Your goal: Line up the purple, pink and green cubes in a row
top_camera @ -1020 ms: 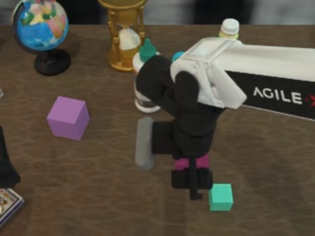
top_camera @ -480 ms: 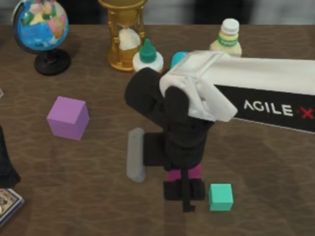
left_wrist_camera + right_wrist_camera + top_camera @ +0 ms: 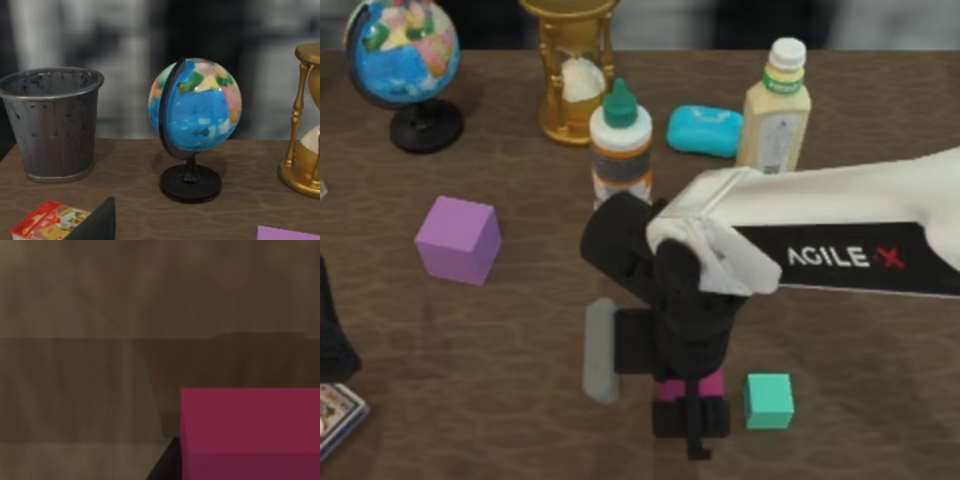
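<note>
My right gripper (image 3: pixel 690 405) is near the table's front edge, shut on the magenta-pink cube (image 3: pixel 691 386), which fills the right wrist view's corner (image 3: pixel 250 430) beside one dark finger (image 3: pixel 167 465). Just to the right of it, a small gap away, the teal-green cube (image 3: pixel 768 401) rests on the table. Far to the left and farther back sits the light purple cube (image 3: pixel 458 239); its edge also shows in the left wrist view (image 3: pixel 287 233). The left arm (image 3: pixel 330 345) is parked at the left edge with nothing between its fingers (image 3: pixel 100 220).
Along the back stand a globe (image 3: pixel 400 55), a gold hourglass (image 3: pixel 570 70), a green-capped bottle (image 3: pixel 621 145), a turquoise soap bar (image 3: pixel 704 130) and a cream bottle (image 3: pixel 775 110). A printed box (image 3: pixel 335 415) lies front left. A metal bin (image 3: pixel 50 122) shows beyond the globe.
The right arm has carried the pink cube toward the front edge and slightly left, ending beside the green cube. The bottles and soap bar behind it have come into view. The left arm stayed put.
</note>
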Robot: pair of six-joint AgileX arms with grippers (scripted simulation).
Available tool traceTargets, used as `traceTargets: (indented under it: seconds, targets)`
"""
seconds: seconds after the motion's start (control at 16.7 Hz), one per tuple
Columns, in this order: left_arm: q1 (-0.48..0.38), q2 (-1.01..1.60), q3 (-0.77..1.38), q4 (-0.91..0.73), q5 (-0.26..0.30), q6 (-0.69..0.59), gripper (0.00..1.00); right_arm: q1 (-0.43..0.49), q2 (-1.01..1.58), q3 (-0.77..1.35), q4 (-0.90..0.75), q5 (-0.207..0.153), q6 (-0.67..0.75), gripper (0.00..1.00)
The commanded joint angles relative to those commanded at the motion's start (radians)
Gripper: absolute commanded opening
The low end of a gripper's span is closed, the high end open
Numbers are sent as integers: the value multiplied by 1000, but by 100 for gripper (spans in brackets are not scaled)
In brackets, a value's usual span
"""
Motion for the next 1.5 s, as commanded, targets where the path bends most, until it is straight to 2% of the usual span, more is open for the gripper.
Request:
traceTargets:
  seconds: [0.12, 0.9, 1.5]
  targets:
    - [0, 0, 0, 0, 0, 0, 100, 0, 0, 0, 0, 0, 0, 0]
    - [0, 0, 0, 0, 0, 0, 100, 0, 0, 0, 0, 0, 0, 98]
    - [0, 0, 0, 0, 0, 0, 100, -1, -1, 3, -4, 0, 0, 100]
